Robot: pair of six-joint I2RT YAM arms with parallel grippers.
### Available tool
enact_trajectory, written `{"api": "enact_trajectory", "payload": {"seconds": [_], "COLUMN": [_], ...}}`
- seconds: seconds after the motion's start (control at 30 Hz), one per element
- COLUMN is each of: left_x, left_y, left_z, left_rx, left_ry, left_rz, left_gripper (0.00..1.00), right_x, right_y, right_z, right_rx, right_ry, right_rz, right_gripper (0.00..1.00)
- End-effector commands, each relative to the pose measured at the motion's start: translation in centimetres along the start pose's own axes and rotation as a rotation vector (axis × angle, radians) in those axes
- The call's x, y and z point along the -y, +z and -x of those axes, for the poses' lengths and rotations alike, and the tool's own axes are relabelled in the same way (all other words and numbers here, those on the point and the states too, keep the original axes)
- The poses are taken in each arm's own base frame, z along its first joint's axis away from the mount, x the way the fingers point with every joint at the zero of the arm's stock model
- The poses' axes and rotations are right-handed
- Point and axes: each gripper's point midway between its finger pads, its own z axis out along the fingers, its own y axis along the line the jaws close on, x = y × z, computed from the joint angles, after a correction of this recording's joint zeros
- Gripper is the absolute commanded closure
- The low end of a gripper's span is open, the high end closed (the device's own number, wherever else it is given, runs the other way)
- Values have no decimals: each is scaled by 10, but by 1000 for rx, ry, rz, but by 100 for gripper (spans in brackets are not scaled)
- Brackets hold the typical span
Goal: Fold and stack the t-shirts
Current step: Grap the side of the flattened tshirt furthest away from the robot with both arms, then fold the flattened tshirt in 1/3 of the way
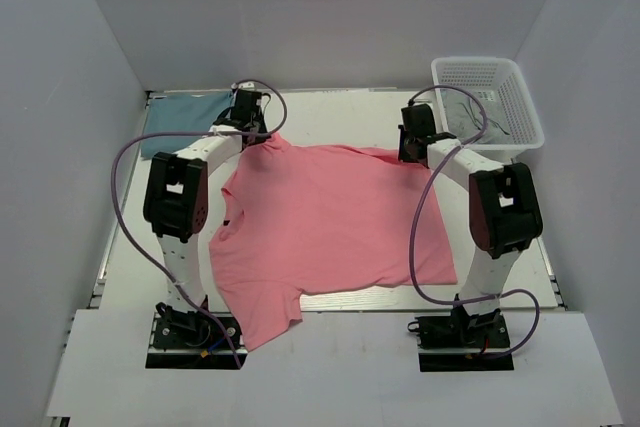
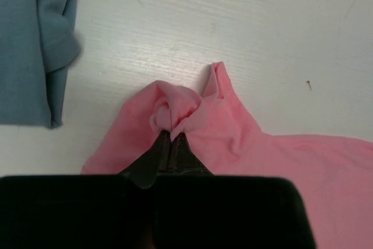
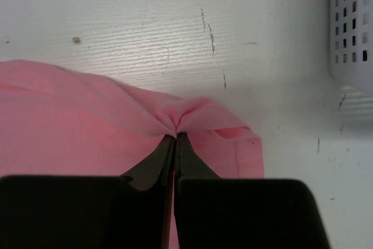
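Note:
The salmon pink t-shirt [image 1: 330,227] lies spread over the middle of the table. My left gripper [image 1: 262,139] is shut on a bunched far-left corner of the pink shirt [image 2: 175,112]; in the left wrist view the gripper [image 2: 171,133] pinches the cloth at its tips. My right gripper [image 1: 410,152] is shut on the shirt's far-right edge; in the right wrist view the gripper [image 3: 176,136] pinches a pleat of pink cloth [image 3: 87,126]. The teal-blue t-shirt [image 1: 185,117] lies folded at the far left, and shows in the left wrist view [image 2: 29,45].
A white plastic mesh basket [image 1: 490,107] stands at the far right; its wall shows in the right wrist view [image 3: 352,27]. White walls enclose the table on three sides. Purple cables loop from both arms.

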Motion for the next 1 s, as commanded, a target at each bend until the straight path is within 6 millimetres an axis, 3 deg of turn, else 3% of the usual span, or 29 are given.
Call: {"api": "enact_trajectory", "payload": {"seconds": [0.0, 0.07, 0.1, 0.2, 0.27, 0.3, 0.33, 0.4, 0.43, 0.5, 0.53, 0.83, 0.97], "left_x": [3, -5, -9, -17, -28, -27, -27, -23, -27, -30, -33, -34, -43], "left_y": [-50, -73, -81, -109, -119, -134, -138, -149, -158, -166, -176, -224, -230], "left_z": [23, 13, 9, -9, -34, -30, -51, -61, -71, -86, -96, -133, -159], "left_rx": [39, 42, 43, 31, -19, 2, -44, -63, -82, -123, -139, -204, -255], "left_ry": [-45, -84, -98, -152, -185, -215, -221, -252, -250, -287, -287, -375, -370], "left_rz": [-42, -18, -9, -12, 14, -10, -19, -69, -70, -51, -48, -112, -94], "left_gripper": [100, 100, 100, 100, 100, 100, 100, 100, 100, 100, 100, 100, 100], "right_x": [-3, -1, 1, 3, 3, 4, 7, 7, 9, 13, 15, 24, 32], "right_y": [-22, -35, -36, -51, -59, -64, -63, -71, -71, -79, -79, -106, -109], "right_z": [24, 31, 20, 18, 7, 8, -6, -5, -17, -16, -27, -44, -63], "right_rx": [79, 109, 86, 100, 89, 93, 61, 72, 45, 58, 34, 59, 26], "right_ry": [-2, 4, -12, -18, -22, -19, -18, -13, -15, -7, -1, 15, 14], "right_rz": [52, 58, 57, 77, 89, 95, 90, 100, 94, 86, 79, 91, 76], "right_gripper": [100, 100, 100, 100, 100, 100, 100, 100, 100, 100, 100, 100, 100]}}
